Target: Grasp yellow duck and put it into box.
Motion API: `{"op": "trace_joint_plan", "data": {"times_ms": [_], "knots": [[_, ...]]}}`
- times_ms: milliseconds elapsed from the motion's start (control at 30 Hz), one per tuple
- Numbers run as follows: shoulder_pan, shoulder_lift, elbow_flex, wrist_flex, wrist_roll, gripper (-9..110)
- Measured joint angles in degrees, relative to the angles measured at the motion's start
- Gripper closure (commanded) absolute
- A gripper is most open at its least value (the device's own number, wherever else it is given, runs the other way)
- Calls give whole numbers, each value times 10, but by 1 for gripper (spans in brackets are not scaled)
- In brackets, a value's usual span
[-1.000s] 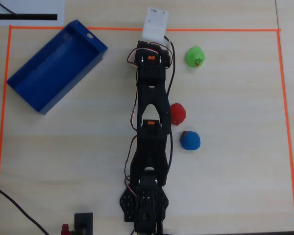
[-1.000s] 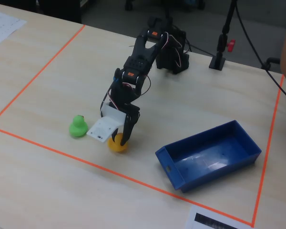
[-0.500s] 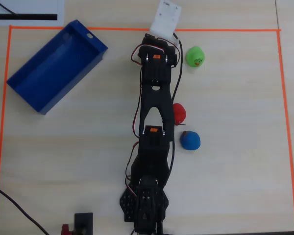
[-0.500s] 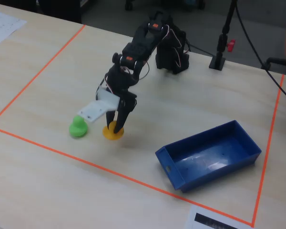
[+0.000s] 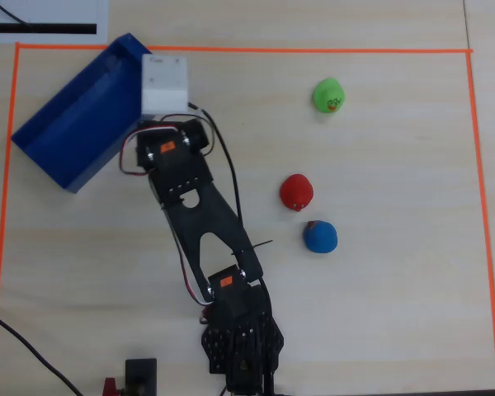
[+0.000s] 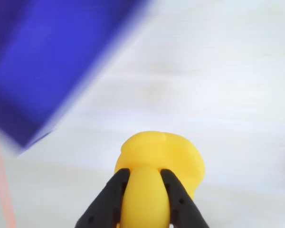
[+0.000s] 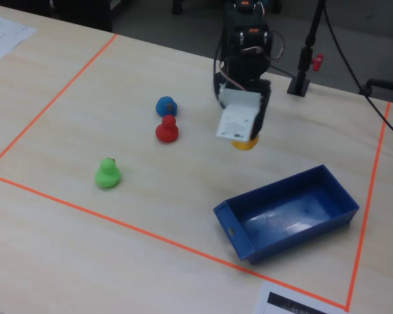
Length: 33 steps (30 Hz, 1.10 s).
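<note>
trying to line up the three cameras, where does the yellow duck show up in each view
Overhead view: not visible; the arm's white camera housing at the edge of the blue box hides it.
Wrist view: bottom centre, the yellow duck pinched in the gripper.
Fixed view: upper centre-right, a yellow sliver below the white housing, above the table.
Shared landmark: the blue box, upper left in the overhead and wrist views, lower right in the fixed view.

Green duck near the far orange tape line; red duck just beside blue duck, mid-tabletop.
</note>
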Motion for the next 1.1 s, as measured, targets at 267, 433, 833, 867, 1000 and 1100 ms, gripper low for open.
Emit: {"op": "trace_joint_plan", "data": {"times_ms": [267,433,833,867,1000,1100], "knots": [[-125,-110,-179,54,39,102],[-156,-229,-316,45,40,102],[-149,-422,-438,-89,-33,102],[-146,-429,-438,-95,-35,102],[-132,-459,-438,-110,-38,101],[-127,-476,-454,-105,-38,86]]}}
